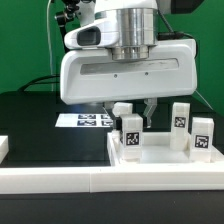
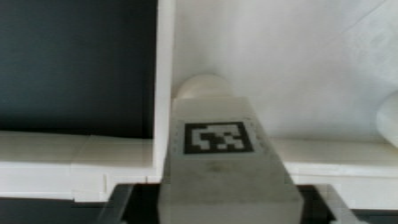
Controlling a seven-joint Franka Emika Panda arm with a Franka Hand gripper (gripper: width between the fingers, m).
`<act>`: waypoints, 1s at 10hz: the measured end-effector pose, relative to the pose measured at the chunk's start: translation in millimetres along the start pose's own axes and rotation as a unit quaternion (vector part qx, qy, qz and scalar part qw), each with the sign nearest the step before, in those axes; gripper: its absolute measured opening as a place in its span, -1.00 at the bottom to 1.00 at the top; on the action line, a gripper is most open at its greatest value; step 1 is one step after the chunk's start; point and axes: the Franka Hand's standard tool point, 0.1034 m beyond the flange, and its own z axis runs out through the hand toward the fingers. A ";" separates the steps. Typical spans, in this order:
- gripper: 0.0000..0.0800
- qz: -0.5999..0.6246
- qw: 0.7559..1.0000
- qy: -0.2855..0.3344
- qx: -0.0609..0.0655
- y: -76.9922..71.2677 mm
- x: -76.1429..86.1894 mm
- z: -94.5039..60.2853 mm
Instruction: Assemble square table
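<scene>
My gripper [image 1: 130,110] is shut on the upper end of a white block leg [image 1: 130,135] and holds it upright, its tag facing the exterior camera. The leg's lower end is at the near corner of the white tray-like tabletop [image 1: 160,157], on the exterior view's left. In the wrist view the leg [image 2: 214,130] runs out from between my dark fingers [image 2: 134,198], above the tabletop's raised rim [image 2: 171,60]. Whether the leg touches the tabletop is hidden. Two more tagged legs [image 1: 181,120] [image 1: 203,136] stand on the tabletop at the exterior view's right.
The marker board [image 1: 85,120] lies on the black table behind the tabletop, on the exterior view's left. The long low white border wall [image 1: 70,182] runs along the front. A small white piece [image 1: 3,148] sits at the exterior view's left edge.
</scene>
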 end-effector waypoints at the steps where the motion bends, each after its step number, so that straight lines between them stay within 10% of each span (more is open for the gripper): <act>1: -0.28 0.010 1.000 0.000 0.000 0.1 -0.1 0.0; 4: -0.28 0.208 0.978 0.009 -0.001 1.7 -0.1 0.8; 10: -0.27 0.522 0.853 0.011 -0.005 2.7 -2.1 1.3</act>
